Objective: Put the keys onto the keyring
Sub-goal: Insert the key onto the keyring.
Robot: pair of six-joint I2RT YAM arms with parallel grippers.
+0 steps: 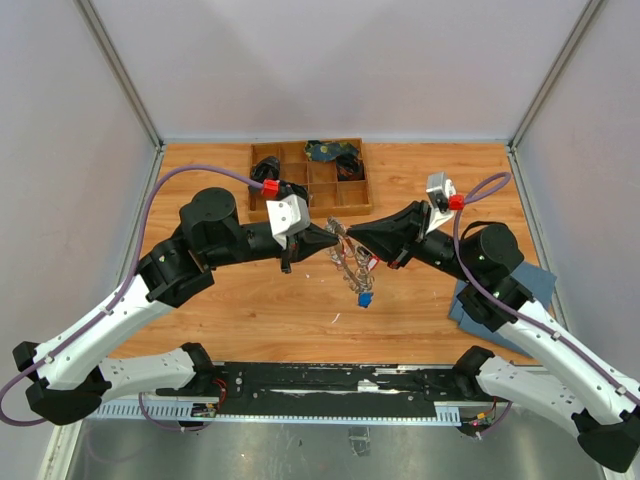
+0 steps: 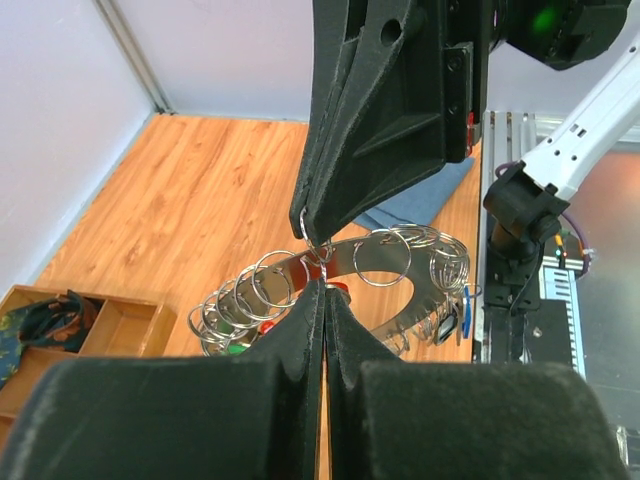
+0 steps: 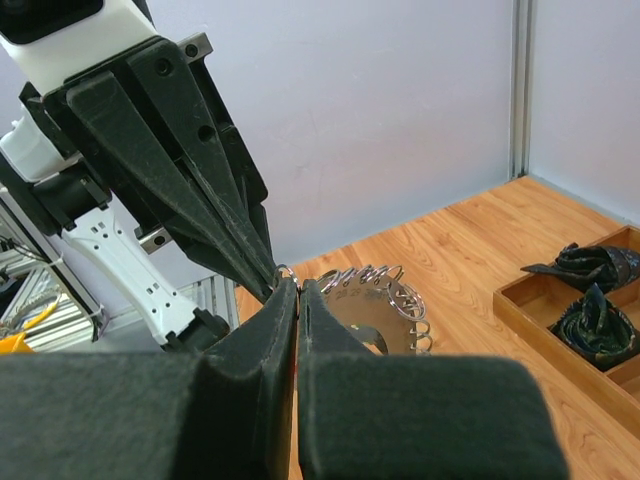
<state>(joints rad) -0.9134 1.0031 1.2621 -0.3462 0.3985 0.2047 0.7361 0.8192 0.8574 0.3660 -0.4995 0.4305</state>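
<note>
Keyring is mid-table between 2 claws, left gripper and right gripper, each pressed together on its wire at the far side. Hold 1 pinch firm and let the other pry a coil open. Left wrist view shows a red key head beside the tips; right wrist view hides it.

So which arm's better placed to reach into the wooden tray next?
Left, probably. The wooden tray lies mostly on its side, just beyond the left end effector. Both it and the right end effector are shut on the keyring, so the right could hold.
</note>
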